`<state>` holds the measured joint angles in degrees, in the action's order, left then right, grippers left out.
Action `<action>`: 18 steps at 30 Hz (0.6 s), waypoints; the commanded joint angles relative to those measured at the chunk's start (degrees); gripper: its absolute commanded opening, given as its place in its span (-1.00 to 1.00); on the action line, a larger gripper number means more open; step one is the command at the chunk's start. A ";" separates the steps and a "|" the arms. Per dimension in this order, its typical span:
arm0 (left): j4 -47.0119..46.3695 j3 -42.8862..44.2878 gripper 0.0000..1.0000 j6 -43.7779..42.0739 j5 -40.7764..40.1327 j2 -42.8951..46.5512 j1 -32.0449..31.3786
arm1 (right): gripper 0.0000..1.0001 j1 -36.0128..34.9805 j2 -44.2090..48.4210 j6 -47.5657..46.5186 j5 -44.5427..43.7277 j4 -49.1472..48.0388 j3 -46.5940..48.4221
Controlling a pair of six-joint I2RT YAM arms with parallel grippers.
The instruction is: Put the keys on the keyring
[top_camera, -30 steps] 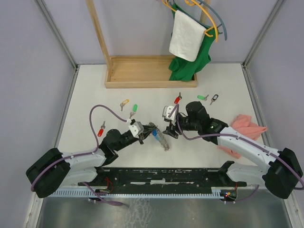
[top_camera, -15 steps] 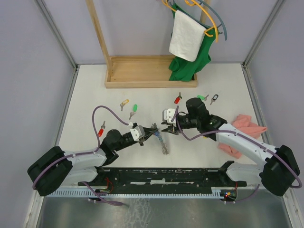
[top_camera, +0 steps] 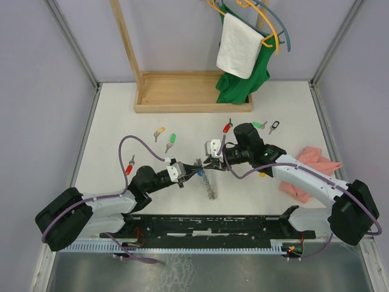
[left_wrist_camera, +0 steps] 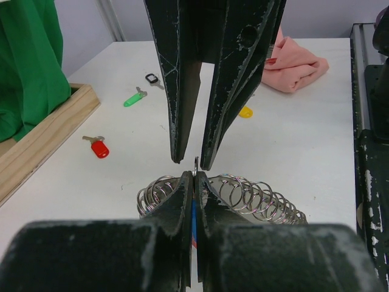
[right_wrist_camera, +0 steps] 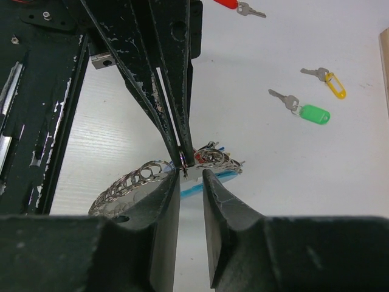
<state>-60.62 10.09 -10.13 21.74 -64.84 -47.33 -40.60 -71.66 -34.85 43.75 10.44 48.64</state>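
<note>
The left gripper [left_wrist_camera: 193, 177] is pinched almost flat on a thin piece held edge-on, with blue showing between its fingers. I take it for the blue-tagged key [top_camera: 199, 173], though the grip hides most of it. A small metal tip stands just above those fingers. The right gripper [right_wrist_camera: 191, 176] meets it nose to nose, parted only narrowly and holding nothing, with its tips either side of that metal tip and not touching it. This looks like a handover or a threading. The right should therefore close squarely on the exposed metal rather than on the left's fingers, and the left should let go only once that grip is firm. The keyring [left_wrist_camera: 255, 196] hangs in the air just behind and below the left fingertips, its coil running off to one side. Farther off, well apart from both grippers, lie a red-tagged key [left_wrist_camera: 97, 148] and a green-tagged key [left_wrist_camera: 134, 98]
</note>
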 commanded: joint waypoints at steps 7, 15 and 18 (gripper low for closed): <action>-6.13 1.46 -0.95 -2.33 2.55 1.11 0.13 | -0.74 0.25 -1.95 -1.07 3.95 1.18 4.09; 2.95 3.15 -0.95 -5.11 2.03 2.95 0.18 | -0.99 0.15 -1.25 -3.57 0.82 10.46 8.53; 6.65 4.63 -0.89 -5.69 2.77 3.38 0.13 | -0.99 0.09 -1.85 -5.10 -1.01 15.56 10.85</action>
<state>-57.19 11.64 -11.70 23.07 -62.92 -47.33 -40.66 -73.82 -37.58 44.53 20.08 54.13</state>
